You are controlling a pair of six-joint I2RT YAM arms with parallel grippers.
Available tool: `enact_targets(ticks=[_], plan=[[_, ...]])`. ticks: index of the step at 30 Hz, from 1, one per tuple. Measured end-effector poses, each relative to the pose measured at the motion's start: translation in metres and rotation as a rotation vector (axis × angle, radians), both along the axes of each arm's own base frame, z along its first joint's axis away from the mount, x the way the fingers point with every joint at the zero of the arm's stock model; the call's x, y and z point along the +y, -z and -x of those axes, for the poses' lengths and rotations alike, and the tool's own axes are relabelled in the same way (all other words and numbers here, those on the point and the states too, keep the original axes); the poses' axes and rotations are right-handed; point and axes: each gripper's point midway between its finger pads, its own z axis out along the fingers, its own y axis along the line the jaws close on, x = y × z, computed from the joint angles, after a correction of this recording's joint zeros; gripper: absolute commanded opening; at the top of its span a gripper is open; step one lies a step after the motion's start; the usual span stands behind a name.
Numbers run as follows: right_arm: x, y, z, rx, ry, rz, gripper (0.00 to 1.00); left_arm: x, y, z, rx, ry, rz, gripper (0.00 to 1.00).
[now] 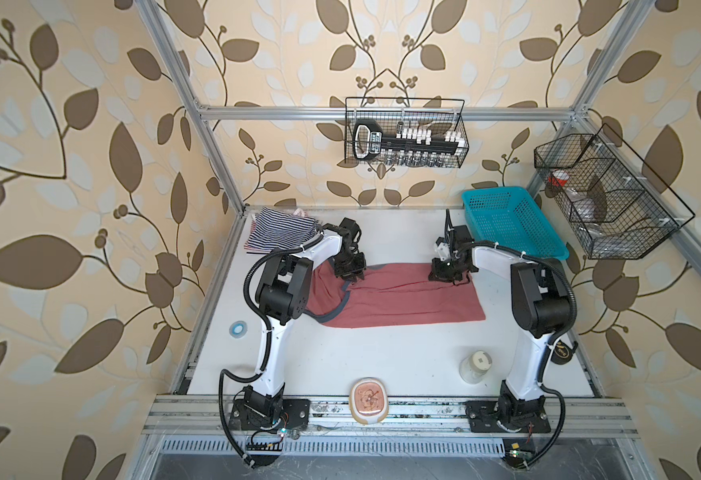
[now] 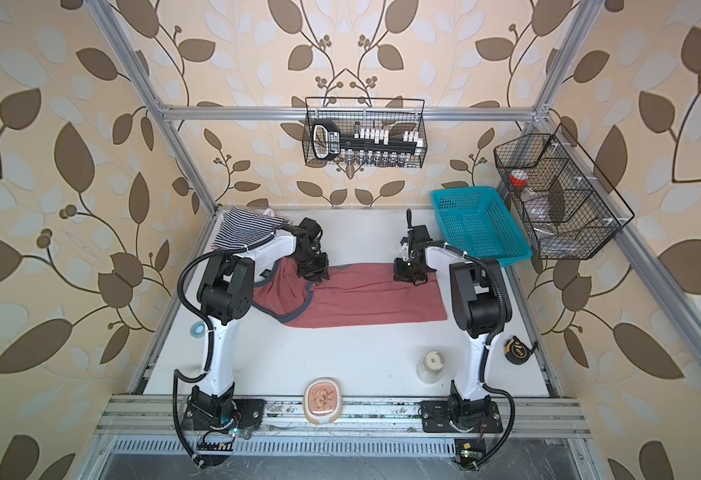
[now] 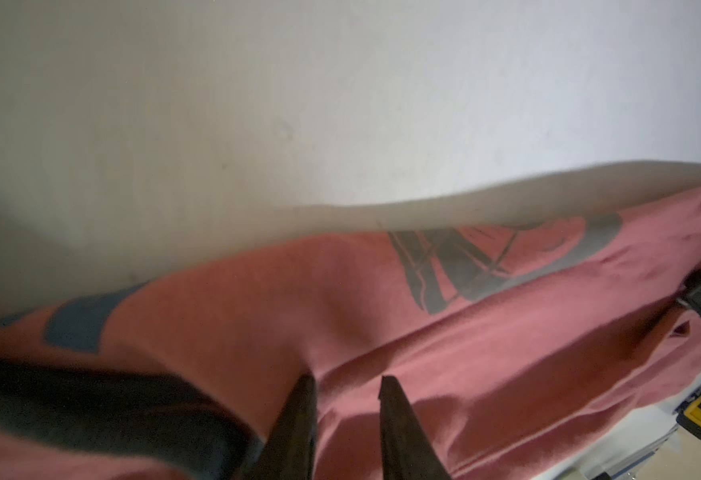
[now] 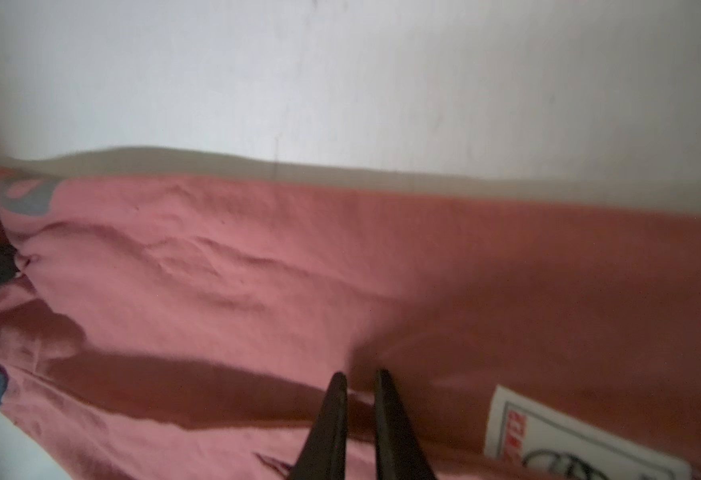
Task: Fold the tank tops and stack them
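Left fingers (image 3: 294, 424) blur into dusty red top (image 3: 423, 353); their grip is unclear.

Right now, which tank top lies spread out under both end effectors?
The dusty red tank top with dark trim, in the middle, under the left end effector and right end effector. The navy-striped tank top sits folded in the far left corner.

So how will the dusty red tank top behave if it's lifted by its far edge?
Probably floppy: the dusty red tank top lies creased and draped, so it should sag between grip points. Likely light, since it's thin and lies flat against the table. It may drag rather than slide cleanly, since the strap end is bunched up.
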Motion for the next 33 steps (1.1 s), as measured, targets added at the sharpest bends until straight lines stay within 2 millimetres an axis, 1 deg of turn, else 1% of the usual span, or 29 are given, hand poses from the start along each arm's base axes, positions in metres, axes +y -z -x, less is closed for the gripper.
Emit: enact_targets(ticks=[3, 7, 12, 14, 17, 19, 21, 24, 25, 27, 29, 31, 33], plan=[[-0.002, 0.0, 0.018, 0.014, -0.001, -0.003, 0.15, 0.003, -0.007, 0.007, -0.006, 0.0, -0.001, 0.29], [-0.005, 0.001, 0.038, 0.029, -0.001, 0.0, 0.16, 0.005, -0.015, 0.007, -0.025, -0.002, -0.002, 0.3], [-0.009, 0.0, 0.045, 0.04, 0.007, 0.015, 0.16, 0.006, -0.02, 0.005, -0.04, -0.005, -0.009, 0.31], [-0.011, -0.004, 0.046, 0.04, 0.015, 0.019, 0.16, 0.009, -0.022, 0.005, -0.042, -0.008, -0.026, 0.32], [-0.012, -0.016, 0.045, 0.023, 0.024, 0.017, 0.16, 0.017, -0.03, -0.001, -0.064, -0.018, -0.068, 0.36], [-0.01, -0.026, 0.039, 0.002, 0.023, 0.013, 0.16, 0.026, -0.041, -0.012, -0.093, -0.04, -0.092, 0.38], [-0.007, -0.036, 0.03, -0.027, 0.018, 0.007, 0.16, 0.04, -0.051, -0.024, -0.118, -0.074, -0.109, 0.4], [-0.004, -0.046, 0.02, -0.059, 0.015, 0.0, 0.16, 0.073, -0.066, -0.044, -0.155, -0.151, -0.148, 0.43], [-0.002, -0.047, 0.017, -0.061, 0.014, -0.004, 0.16, 0.086, -0.071, -0.051, -0.167, -0.177, -0.167, 0.46], [0.0, -0.042, 0.015, -0.054, 0.01, -0.008, 0.16, 0.106, -0.081, -0.065, -0.189, -0.217, -0.201, 0.49], [0.003, -0.032, 0.017, -0.027, 0.005, -0.01, 0.16, 0.124, -0.087, -0.082, -0.213, -0.25, -0.234, 0.51], [0.007, -0.022, 0.02, 0.003, 0.0, -0.013, 0.16, 0.132, -0.088, -0.1, -0.236, -0.267, -0.261, 0.51], [0.009, -0.018, 0.021, 0.014, -0.002, -0.016, 0.16, 0.131, -0.083, -0.113, -0.24, -0.261, -0.273, 0.52]])
